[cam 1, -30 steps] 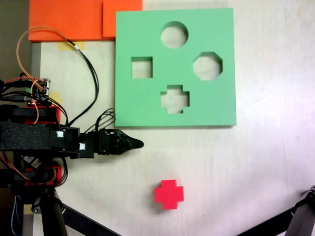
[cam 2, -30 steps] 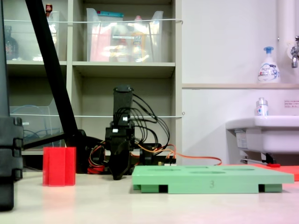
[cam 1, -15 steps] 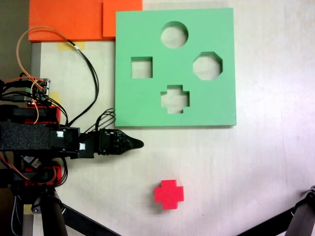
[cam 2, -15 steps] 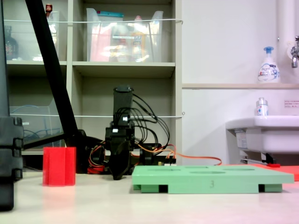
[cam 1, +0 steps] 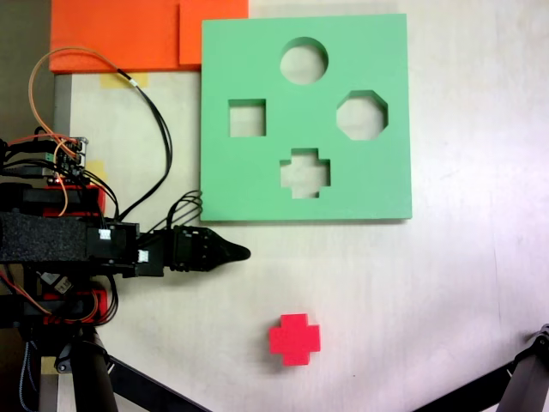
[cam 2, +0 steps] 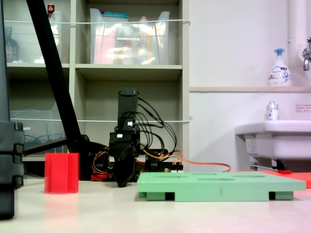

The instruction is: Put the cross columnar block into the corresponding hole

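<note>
Gripper: black, low over the table, seen from above (cam 1: 240, 252) and from table level (cam 2: 122, 182). Tip points toward the right edge of the view from above.
Jaw state: the jaws come to a single dark point from above and a single narrow wedge from the side; no gap shows, and whether they are released or clenched cannot be told. Nothing is between them.
Cross columnar block: red, plus-shaped on top, standing upright on the bare table (cam 1: 294, 339). It lies ahead of the jaw tip and off to the lower side in the view from above, clearly apart from it. At table level it stands left of the jaws (cam 2: 61, 173), with open table between.
Corresponding hole: plus-shaped cutout (cam 1: 304, 172) ahead of the jaw tip on the upper side in the view from above, vacant, table surface showing through.
Green board: flat on the table (cam 1: 257, 184); its near edge runs just beside the jaw tip, not touching. At table level its left end (cam 2: 160, 187) sits just right of the jaws.
Other cutouts: round, square and octagonal, farther from the jaws than the plus.
</note>
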Motion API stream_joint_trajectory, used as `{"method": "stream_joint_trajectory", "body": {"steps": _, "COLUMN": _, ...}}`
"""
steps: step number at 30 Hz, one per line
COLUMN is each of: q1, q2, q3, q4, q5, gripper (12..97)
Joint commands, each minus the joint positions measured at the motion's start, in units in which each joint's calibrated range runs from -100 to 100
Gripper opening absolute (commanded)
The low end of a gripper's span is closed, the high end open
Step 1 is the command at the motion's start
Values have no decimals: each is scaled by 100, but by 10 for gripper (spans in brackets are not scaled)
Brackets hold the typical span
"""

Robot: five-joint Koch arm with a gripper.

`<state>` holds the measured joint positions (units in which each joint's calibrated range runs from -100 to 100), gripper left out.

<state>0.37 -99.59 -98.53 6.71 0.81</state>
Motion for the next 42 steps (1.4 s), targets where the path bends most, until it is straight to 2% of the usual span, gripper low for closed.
{"method": "stream_joint_trajectory", "body": {"steps": 1, "q1": 0, "q2": -41, "q3": -147, "q4": -512, "q5": 44, "gripper": 485}}
{"method": "stream_joint_trajectory", "body": {"steps": 26, "q1": -54, "q2": -41, "q3": -147, "q4": -502, "q5": 127, "gripper": 482}}
{"method": "stream_joint_trajectory", "body": {"steps": 31, "q1": -73, "q2": -41, "q3": -147, "q4": -338, "q5": 2242, "gripper": 481}}
{"method": "stream_joint_trajectory", "body": {"steps": 34, "q1": -503, "q2": -41, "q3": -147, "q4": -685, "q5": 3116, "gripper": 449}}
{"method": "stream_joint_trajectory", "body": {"steps": 39, "q1": -733, "q2": -41, "q3": 1787, "q4": -4691, "q5": 4044, "gripper": 437}}
{"method": "stream_joint_trajectory", "body": {"steps": 42, "q1": -737, "q2": -41, "q3": 2794, "q4": -6116, "q5": 4396, "gripper": 423}}
